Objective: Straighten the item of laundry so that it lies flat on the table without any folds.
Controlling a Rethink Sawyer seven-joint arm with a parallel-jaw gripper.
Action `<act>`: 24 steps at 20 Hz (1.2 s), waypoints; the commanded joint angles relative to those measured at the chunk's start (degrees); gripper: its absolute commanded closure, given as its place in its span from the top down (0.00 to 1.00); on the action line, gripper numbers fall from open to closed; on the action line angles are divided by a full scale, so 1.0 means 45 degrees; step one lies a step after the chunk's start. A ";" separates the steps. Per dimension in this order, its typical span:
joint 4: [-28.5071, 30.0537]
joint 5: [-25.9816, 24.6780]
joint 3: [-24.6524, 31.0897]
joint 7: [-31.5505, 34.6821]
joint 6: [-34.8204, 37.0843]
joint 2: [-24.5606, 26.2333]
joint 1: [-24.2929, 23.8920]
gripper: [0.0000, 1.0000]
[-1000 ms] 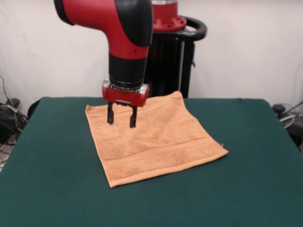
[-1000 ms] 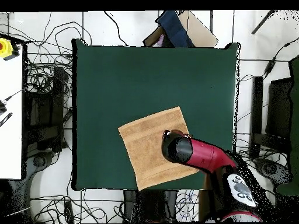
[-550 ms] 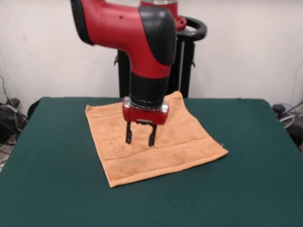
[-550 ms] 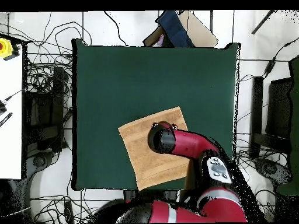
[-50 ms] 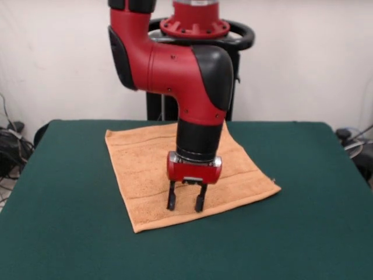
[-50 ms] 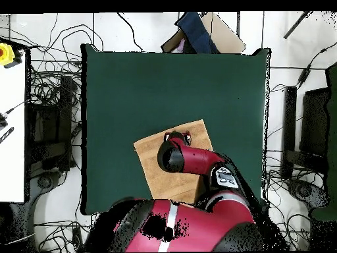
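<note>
The item of laundry [image 5: 140, 166] is a light orange-tan towel lying spread and nearly flat on the green table [image 5: 64, 233], turned slightly, with a woven band along its near edge. In the overhead view the towel [image 6: 150, 166] is partly covered by the arm. My gripper [image 5: 186, 203] hangs straight down over the towel's near edge, open, its two black fingers [image 5: 171, 200] apart and just above or touching the cloth, with nothing between them. The overhead view shows the gripper's wrist [image 6: 178, 140] toward the towel's near edge.
The table [image 6: 164, 85] has wide bare felt in front and at the sides of the towel. Cables and boxes lie on the floor around the table. A white bench [image 6: 12, 125] stands at the overhead view's left edge.
The arm has swung from the towel's far left corner across the towel toward its near edge, and the gripper has come lower. The towel has not shifted.
</note>
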 commanded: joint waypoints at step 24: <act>-0.1770 0.0702 -0.0162 0.1988 -0.0289 -0.0008 -0.0127 1.00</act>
